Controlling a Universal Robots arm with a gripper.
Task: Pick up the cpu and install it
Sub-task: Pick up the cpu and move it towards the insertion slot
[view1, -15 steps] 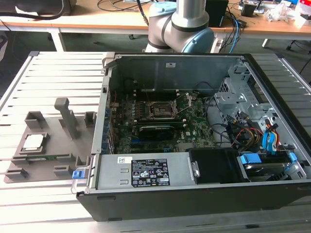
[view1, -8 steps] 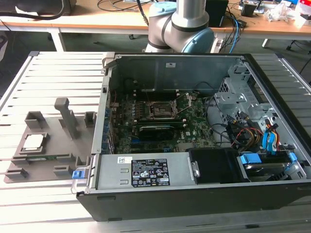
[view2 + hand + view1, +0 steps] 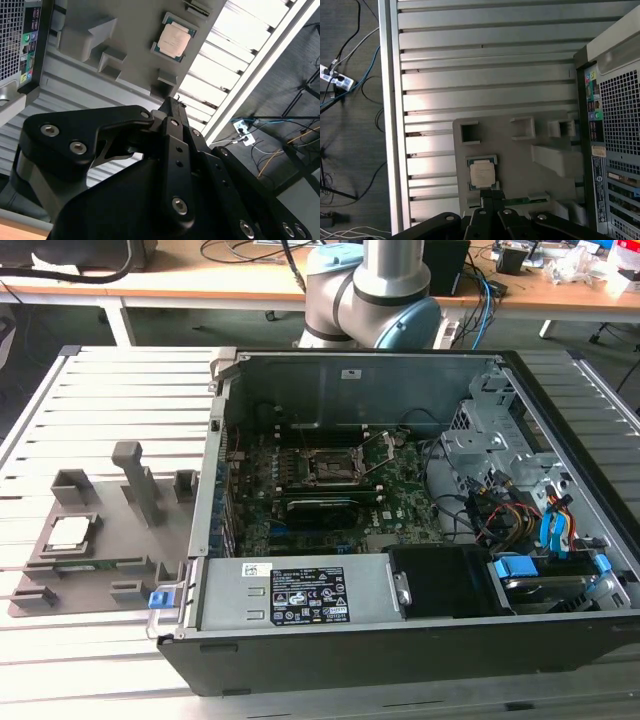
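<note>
Listener: Layout first, please, left to right.

Describer: Exterior view, lower left of the frame: a grey holder tray (image 3: 130, 530) on the slatted table (image 3: 120, 390). The cpu (image 3: 68, 532) lies flat in its pocket, silver top up, not yet picked up. From centre to right is the open computer case (image 3: 400, 650), with the socket (image 3: 325, 466) mid-frame on the motherboard.

Listener: And the end effector?

Describer: In the first wrist view the end effector (image 3: 492, 196) hangs over the tray. Its fingers look pressed together and hold nothing. The cpu lies well below the tips, not near them. It is square, so no long axis matters.

Listener: What does each view add?

Describer: The exterior view gives the socket, well apart from the cpu, toward the frame's right. The wrist views give the tip-to-chip gap.
</note>
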